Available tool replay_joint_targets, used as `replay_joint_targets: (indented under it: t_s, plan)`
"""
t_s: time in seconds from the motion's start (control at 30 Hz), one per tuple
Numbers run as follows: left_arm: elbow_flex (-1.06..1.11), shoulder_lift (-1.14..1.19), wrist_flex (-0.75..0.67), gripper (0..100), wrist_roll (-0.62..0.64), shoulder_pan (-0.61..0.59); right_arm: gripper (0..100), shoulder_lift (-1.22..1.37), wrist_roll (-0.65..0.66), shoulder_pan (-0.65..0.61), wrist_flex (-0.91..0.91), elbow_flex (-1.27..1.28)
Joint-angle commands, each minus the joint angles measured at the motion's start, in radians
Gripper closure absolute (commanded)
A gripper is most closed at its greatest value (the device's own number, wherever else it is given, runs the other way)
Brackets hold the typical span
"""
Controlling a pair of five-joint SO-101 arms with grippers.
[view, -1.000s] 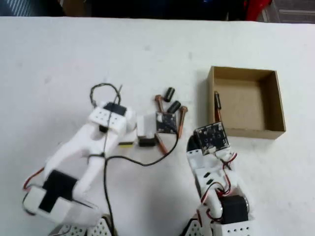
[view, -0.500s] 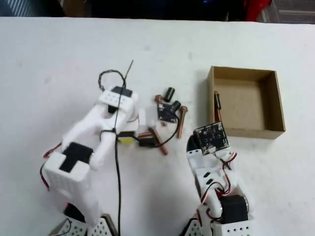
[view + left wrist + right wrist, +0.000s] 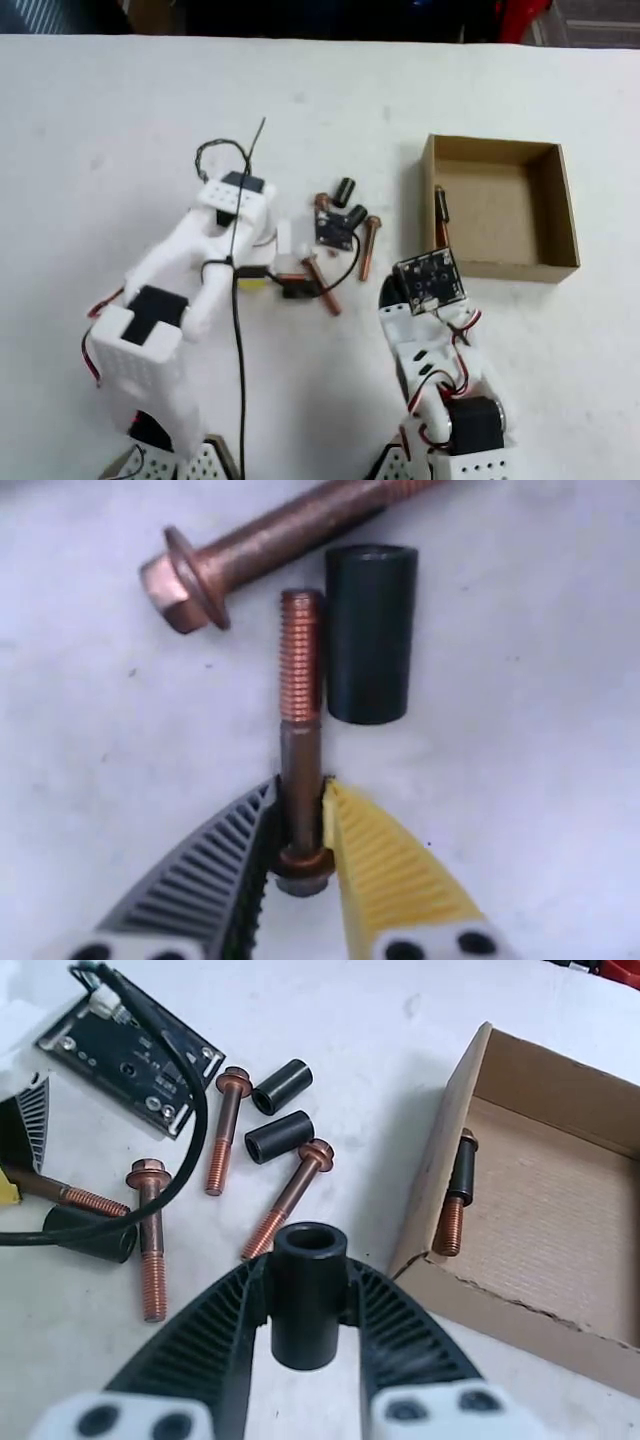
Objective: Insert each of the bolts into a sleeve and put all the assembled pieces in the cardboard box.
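Observation:
My left gripper [image 3: 300,798] is shut on a copper bolt [image 3: 300,710] near its head, the threaded end pointing away. A black sleeve [image 3: 370,630] lies on the table right beside that thread. In the high view the left gripper [image 3: 284,273] sits left of the loose parts. My right gripper [image 3: 303,1278] is shut on another black sleeve [image 3: 304,1295], held upright in front of the cardboard box [image 3: 560,1290]. One bolt with a sleeve on it [image 3: 456,1192] lies inside the box [image 3: 556,215] against its wall.
Three loose bolts [image 3: 222,1130] [image 3: 290,1195] [image 3: 150,1235] and three black sleeves [image 3: 282,1085] [image 3: 280,1135] lie between the arms. The left arm's camera board [image 3: 335,230] and its black cable [image 3: 345,285] hang over them. White table [image 3: 120,120] lies open to the far left.
The left arm came down and its wrist shifted a little farther from the near edge, with the bolt turning in its gripper. The right arm has stayed still.

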Motion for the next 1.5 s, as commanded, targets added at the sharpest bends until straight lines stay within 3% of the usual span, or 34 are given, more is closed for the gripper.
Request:
replay_joint_targets:
  t_s: [0.0, 0.23, 0.5, 0.7, 0.87, 1.17, 1.47]
  plan:
    - [-0.02, 0.001, 0.011, 97, -0.026, -0.041, 98.1, -0.012, 0.002, 0.004, 0.002, -0.014]
    - [-0.058, -0.004, -0.014, 98, -0.028, -0.044, 98.1, -0.012, 0.002, 0.004, 0.002, -0.014]
    - [-0.367, 0.007, 0.267, 98, -0.049, -0.131, 98.1, -0.012, 0.002, 0.005, 0.002, -0.011]
    - [-0.453, 0.008, 0.39, 98, -0.321, -0.137, 98.1, -0.012, 0.002, 0.005, 0.002, -0.011]
    - [-0.385, 0.008, 0.338, 98, -0.45, -0.142, 98.1, -0.012, 0.002, 0.005, 0.002, -0.009]
    - [-0.192, 0.008, 0.057, 98, -0.451, -0.214, 98.1, -0.012, 0.002, 0.005, 0.002, -0.009]
    - [-0.16, 0.013, -0.038, 98, -0.529, -0.282, 98.1, -0.012, 0.002, 0.005, 0.001, -0.009]
